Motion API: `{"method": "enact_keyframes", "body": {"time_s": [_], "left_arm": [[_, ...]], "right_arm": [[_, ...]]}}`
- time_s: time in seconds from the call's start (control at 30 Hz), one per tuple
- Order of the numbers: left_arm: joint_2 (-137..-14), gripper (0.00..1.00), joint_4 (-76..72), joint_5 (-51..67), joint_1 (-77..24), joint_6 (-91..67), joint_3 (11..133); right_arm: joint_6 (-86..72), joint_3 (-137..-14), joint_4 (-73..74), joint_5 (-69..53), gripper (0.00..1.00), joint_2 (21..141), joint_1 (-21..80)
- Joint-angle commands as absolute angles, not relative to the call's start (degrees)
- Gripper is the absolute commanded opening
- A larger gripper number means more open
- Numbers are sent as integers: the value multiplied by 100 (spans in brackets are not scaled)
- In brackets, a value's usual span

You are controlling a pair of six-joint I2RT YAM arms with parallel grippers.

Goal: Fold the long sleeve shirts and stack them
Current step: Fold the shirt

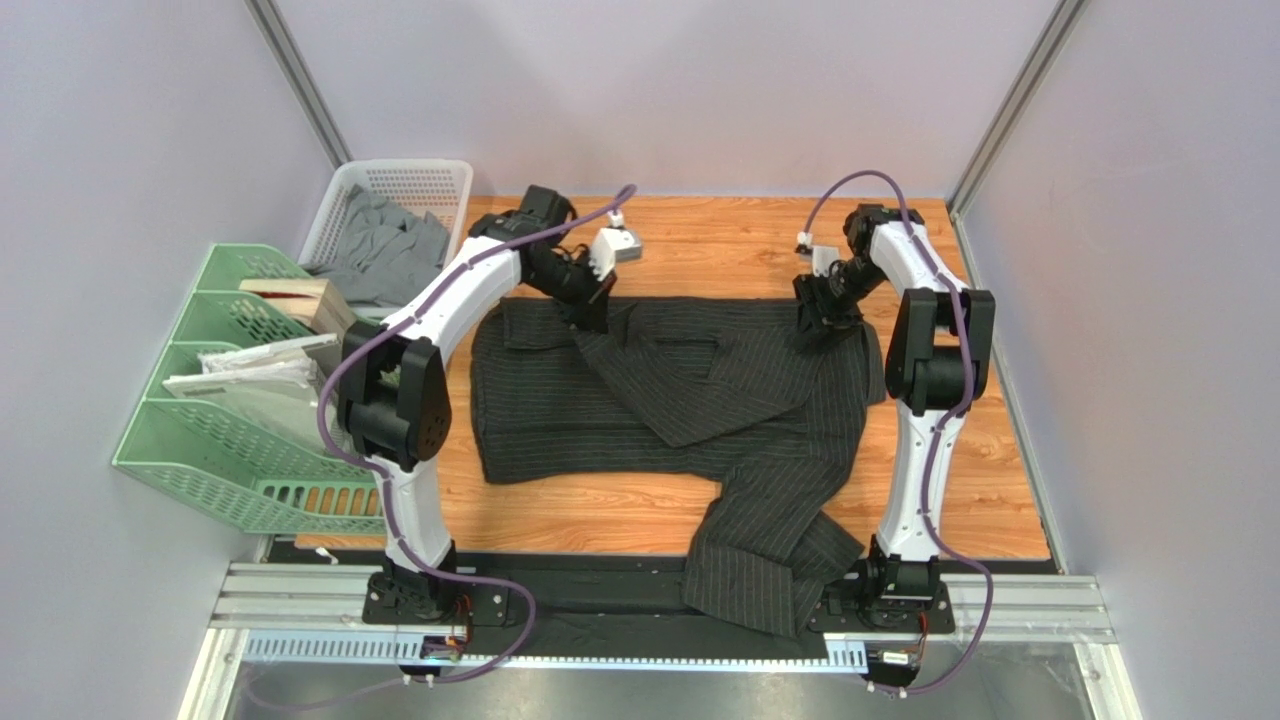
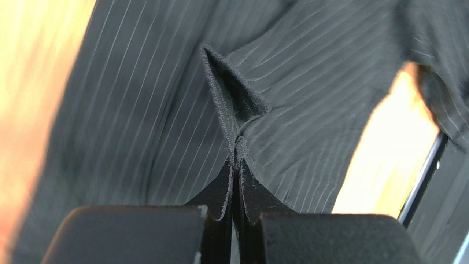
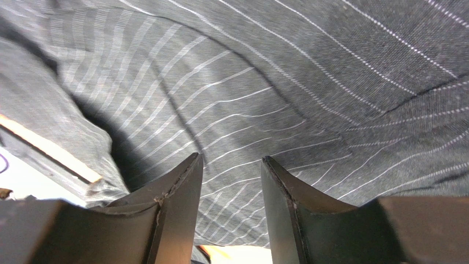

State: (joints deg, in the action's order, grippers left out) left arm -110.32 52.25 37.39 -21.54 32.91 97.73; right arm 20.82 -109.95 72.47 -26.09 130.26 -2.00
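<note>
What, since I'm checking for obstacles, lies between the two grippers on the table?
Only the charcoal pinstriped long sleeve shirt, on the wooden table, spans from left gripper to right gripper; top view shows nothing else.

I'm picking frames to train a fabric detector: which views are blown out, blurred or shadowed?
Top external view: even light, sharp, the pinstriped shirt clear on the table. Left wrist view: the wood burns out to yellow-white on both sides, and the cloth at left is smeared soft, though the pinched seam is sharp. Right wrist view: stripes crisp at centre and right but blurred at upper left, one deep shadow in a fold at left.
</note>
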Motion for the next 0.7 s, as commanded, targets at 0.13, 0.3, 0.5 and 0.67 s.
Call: {"method": "enact_keyframes", "body": {"time_s": [0.13, 0.3, 0.5, 0.67], "left_arm": [[-10082, 0, 3658, 3253, -1389, 1601, 8081], [-9353, 0, 2734, 2883, -1126, 1275, 7174], [-8808, 0, 2049, 3129, -1011, 1186, 6882], [-8973, 0, 1959, 2410, -993, 1257, 6961]], "right_arm": [[2338, -11206, 7471, -2118, 47, 13324, -193], [2329, -11224, 7532, -2057, 47, 13359, -193], [2294, -11259, 7594, -2083, 47, 13368, -193], [2224, -11399, 7664, -2162, 46, 13368, -185]]}}
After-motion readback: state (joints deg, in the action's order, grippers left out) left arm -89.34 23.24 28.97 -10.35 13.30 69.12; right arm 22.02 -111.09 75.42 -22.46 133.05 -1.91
